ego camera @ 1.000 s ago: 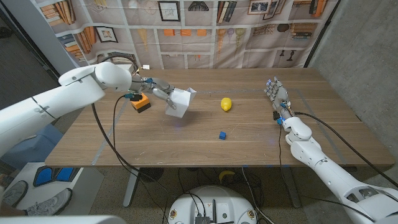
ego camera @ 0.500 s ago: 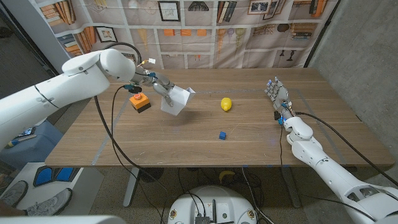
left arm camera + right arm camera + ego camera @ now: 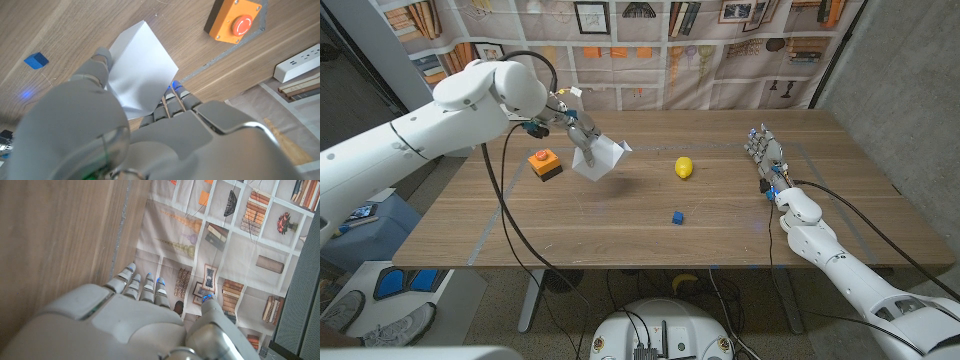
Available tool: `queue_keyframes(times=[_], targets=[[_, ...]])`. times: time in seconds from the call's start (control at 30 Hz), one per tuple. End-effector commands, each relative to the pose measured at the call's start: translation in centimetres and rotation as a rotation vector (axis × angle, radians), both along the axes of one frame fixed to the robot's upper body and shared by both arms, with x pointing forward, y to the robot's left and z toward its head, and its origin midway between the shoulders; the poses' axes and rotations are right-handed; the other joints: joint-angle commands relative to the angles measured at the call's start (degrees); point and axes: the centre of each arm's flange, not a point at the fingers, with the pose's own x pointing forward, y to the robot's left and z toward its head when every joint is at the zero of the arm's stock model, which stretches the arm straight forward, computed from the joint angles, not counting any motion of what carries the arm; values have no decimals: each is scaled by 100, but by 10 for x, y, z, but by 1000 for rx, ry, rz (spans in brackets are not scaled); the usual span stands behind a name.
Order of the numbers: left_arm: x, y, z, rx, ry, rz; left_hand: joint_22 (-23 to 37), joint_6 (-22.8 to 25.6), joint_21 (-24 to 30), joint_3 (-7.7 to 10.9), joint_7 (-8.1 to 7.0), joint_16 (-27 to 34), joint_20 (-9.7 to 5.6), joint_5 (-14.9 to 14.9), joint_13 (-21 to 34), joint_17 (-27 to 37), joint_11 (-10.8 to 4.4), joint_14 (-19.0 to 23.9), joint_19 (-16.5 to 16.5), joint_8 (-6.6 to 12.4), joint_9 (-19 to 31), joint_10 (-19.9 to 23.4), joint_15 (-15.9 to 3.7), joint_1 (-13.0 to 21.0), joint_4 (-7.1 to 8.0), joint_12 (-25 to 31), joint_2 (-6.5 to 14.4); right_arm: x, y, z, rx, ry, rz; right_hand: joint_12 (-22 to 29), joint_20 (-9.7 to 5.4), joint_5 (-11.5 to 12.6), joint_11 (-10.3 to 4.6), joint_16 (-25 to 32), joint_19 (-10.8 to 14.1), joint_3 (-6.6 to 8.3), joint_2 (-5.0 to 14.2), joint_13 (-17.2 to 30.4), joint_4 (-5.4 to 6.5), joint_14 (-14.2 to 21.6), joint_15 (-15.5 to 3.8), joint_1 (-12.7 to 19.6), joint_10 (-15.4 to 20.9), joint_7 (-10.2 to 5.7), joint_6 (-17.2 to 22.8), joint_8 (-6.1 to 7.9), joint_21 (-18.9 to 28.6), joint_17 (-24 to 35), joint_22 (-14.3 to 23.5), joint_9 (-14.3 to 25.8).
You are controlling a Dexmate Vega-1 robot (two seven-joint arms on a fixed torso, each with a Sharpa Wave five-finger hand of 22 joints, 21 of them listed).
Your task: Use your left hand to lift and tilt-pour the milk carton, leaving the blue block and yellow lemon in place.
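Above table (image 3: 620, 225), milk carton (image 3: 601, 158) now higher

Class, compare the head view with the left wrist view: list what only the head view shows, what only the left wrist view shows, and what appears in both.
Head view alone: the yellow lemon on the table, and the right hand at the table's right side, holding nothing. Left wrist view alone: a white power strip beyond the table's edge. Both: the left hand gripping the tilted white milk carton above the table, the blue block, and the orange box with a red button.
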Motion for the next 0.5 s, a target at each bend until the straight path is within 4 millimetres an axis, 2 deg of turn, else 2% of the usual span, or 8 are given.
queue_keyframes(times=[0.03,0.5], targets=[[4,-20,14,163,-7,36,13,-27,10,-23,13,9,-79,51,27,26,-5,85,67,43,8,54,-159,6,-3,41,83,1,-1,0,7,-2,3,17,29,5,13,40,4,36,141,-1,-19,-23,37,-13,-4,-10,43,14,23,0,18,11],[9,-43,19,298,-2,29,16,-79,12,-64,13,7,-54,62,67,31,-1,92,106,66,12,71,-158,-3,2,42,141,1,-3,-2,15,-1,3,16,49,3,26,38,29,44,146,0,-22,-41,73,-11,-10,-18,33,8,30,-6,18,11]])
